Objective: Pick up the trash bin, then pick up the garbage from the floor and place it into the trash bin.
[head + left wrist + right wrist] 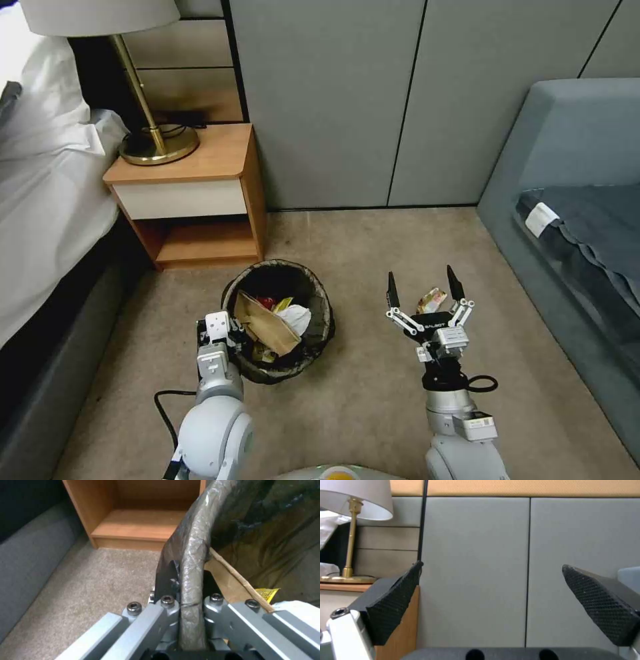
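Nearest the head camera are the two arms: the left claw (235, 331) is clamped on the near-left rim of the trash bin (320, 303), and the right claw (423, 288) hangs spread wide and empty above the carpet floor (373, 413). The left wrist view shows that grip closely, with the bag-wrapped rim running between the two fingers (166, 577), one inside the bin and one outside. The bin sits in front of the wooden nightstand (200, 193), and already holds a brown paper bag (267, 325), a white tissue (297, 319) and bits of red and yellow wrapper. One small red-and-gold wrapper (432, 300) lies on the floor, seen between the right claw's raised fingertips. The step in hand looks like collecting this last piece of garbage. To do it well, the right claw should tip down over the wrapper, keep its jaws wide until they straddle it, and pinch low against the carpet, since a thin wrapper can slip away. Meanwhile the left claw should hold the bin level and near, so the drop is short.
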